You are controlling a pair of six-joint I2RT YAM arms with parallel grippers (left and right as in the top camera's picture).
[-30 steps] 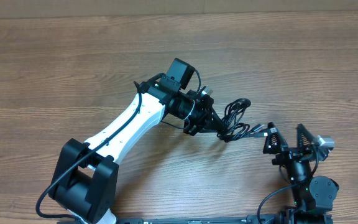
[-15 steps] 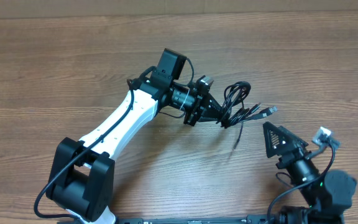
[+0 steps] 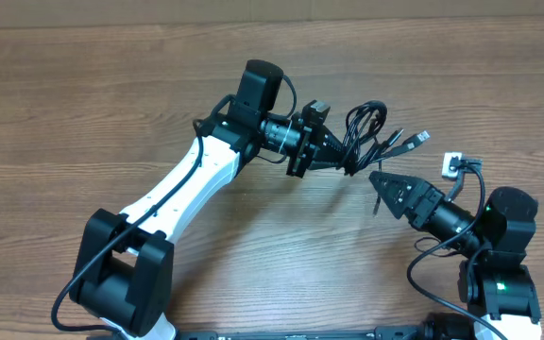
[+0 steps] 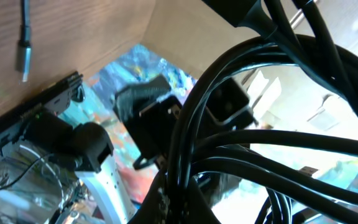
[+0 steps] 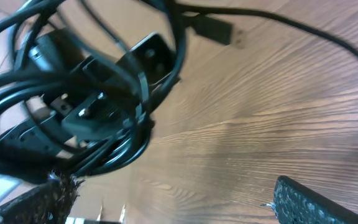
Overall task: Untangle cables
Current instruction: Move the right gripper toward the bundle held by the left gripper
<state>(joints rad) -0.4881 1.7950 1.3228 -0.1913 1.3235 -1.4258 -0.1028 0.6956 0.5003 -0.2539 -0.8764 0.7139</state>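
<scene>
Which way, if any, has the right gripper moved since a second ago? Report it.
Yes. The right gripper swung left, toward the table's far edge, nearer the cables.

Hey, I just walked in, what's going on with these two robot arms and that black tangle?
The left arm has its jaws shut on a tangled bundle of thin black cables, which seems raised off the wooden table, with the plug ends trailing to the right. The right arm points its open jaws at the bundle from the right, close but not gripping it. Nothing is untangled yet.
</scene>
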